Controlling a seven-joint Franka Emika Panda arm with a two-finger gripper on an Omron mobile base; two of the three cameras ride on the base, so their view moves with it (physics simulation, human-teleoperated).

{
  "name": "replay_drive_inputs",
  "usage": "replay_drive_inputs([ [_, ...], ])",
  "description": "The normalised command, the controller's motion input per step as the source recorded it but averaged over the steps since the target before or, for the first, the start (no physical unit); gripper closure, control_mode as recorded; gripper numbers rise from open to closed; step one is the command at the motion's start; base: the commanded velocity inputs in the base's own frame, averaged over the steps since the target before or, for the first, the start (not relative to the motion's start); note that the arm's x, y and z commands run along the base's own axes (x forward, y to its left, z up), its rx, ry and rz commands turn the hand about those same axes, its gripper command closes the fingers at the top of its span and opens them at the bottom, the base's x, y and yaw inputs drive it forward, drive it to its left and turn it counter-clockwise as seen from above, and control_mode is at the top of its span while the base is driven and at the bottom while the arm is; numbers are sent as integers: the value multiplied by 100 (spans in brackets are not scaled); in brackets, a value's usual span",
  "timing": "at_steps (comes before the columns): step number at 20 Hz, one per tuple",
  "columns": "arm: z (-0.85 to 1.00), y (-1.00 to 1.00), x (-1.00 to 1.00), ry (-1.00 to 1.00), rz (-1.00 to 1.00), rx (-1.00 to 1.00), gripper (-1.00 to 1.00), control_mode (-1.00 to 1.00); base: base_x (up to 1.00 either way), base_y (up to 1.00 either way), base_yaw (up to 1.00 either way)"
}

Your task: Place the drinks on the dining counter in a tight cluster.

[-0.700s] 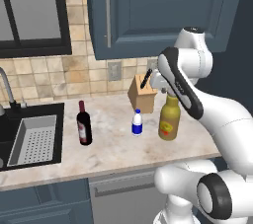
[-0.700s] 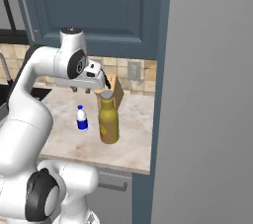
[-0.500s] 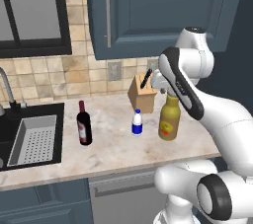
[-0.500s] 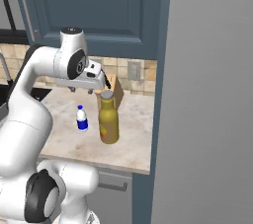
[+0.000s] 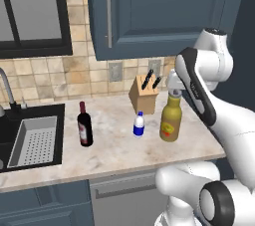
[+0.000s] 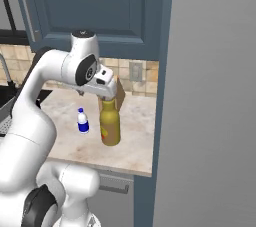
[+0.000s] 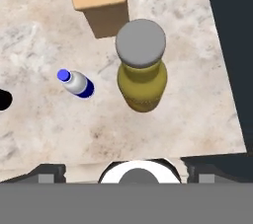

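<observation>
Three drinks stand on the marble counter (image 5: 114,153) by the sink. The tall mustard-yellow bottle (image 5: 170,120) (image 6: 110,123) (image 7: 142,85) with a grey cap is at the right. A small clear blue-labelled bottle (image 5: 139,124) (image 6: 82,121) (image 7: 78,84) is just left of it. The dark wine bottle (image 5: 84,125) with a red top is further left. My gripper (image 5: 173,86) (image 6: 106,91) hangs open above the counter's front edge, short of the yellow bottle, holding nothing. The dining counter is out of view.
A wooden knife block (image 5: 143,95) (image 7: 101,8) stands close behind the yellow bottle. The black sink (image 5: 30,140) lies at the left. Dark blue upper cabinets (image 5: 159,11) hang above. A tall grey panel (image 6: 210,96) bounds the counter's right end.
</observation>
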Motion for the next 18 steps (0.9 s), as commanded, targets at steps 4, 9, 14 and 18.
replay_drive_inputs([
  [4, 0, -31, -7, 1, -27, 4, -100, -100, 0, 0, 0],
  [9, 0, 0, 10, 0, -13, 0, -100, -100, 0, 0, 0],
  [14, 0, 5, 13, 2, 1, -1, -100, -100, 0, 0, 0],
  [18, 0, 7, 25, 9, 18, -4, -100, -100, 0, 0, 0],
])
